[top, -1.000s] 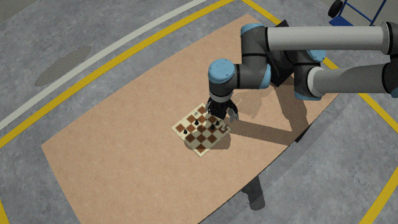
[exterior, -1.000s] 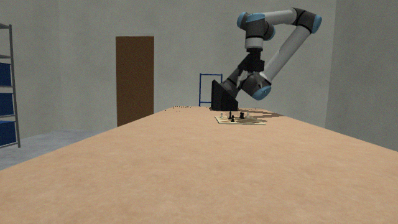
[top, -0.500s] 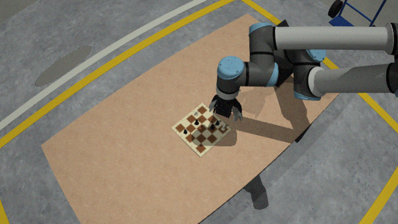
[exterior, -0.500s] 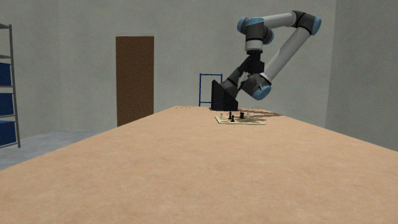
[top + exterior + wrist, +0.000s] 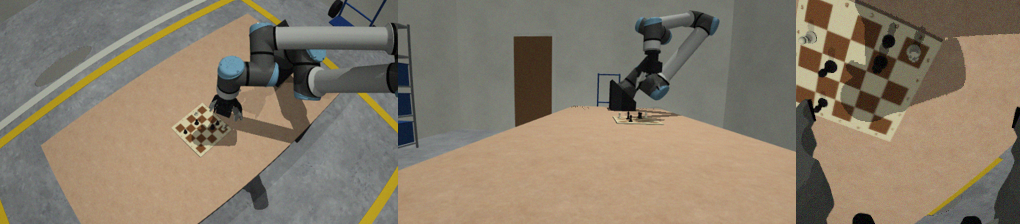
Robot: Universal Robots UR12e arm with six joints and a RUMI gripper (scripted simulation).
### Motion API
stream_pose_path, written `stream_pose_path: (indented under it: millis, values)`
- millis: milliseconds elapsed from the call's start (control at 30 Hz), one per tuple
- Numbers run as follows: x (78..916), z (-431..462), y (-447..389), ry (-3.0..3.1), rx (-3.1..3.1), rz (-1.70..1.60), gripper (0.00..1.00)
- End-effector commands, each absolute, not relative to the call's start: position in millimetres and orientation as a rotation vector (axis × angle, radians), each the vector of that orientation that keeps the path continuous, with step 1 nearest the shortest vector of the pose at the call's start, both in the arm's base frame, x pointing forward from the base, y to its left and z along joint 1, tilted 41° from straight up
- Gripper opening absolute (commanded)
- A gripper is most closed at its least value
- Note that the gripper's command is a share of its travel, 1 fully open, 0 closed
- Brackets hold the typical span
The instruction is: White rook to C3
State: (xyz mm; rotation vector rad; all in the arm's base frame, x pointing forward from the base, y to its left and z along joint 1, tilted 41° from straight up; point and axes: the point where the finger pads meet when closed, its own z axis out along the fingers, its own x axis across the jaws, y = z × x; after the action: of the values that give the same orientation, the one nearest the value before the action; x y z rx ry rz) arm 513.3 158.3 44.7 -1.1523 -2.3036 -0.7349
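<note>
The small chessboard [image 5: 202, 129] lies on the tan table top; it also shows in the wrist view [image 5: 861, 65] at the upper left. The white rook [image 5: 914, 51] stands upright on a brown square near the board's corner, and it shows in the overhead view [image 5: 223, 127] at the board's right corner. Another white piece [image 5: 808, 37] stands at the opposite edge. Several black pieces, such as one [image 5: 880, 62] close to the rook, stand upright between them. My gripper [image 5: 226, 111] hangs open and empty well above the table, just off the board's edge near the rook's corner.
The arm's black base block [image 5: 620, 99] stands on the table behind the board. A blue hand truck [image 5: 351, 12] is on the floor beyond the table. A shelf [image 5: 405, 87] stands far left. Yellow floor lines ring the table.
</note>
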Motion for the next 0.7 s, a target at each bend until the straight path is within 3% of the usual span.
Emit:
stream_pose_path:
  millis: [0, 667]
  values:
    - [513.8, 44.9, 157.9, -2.3, -1.159, -0.733, 1.0]
    - [509.4, 36.9, 164.2, -2.021, -1.505, -0.6, 1.0]
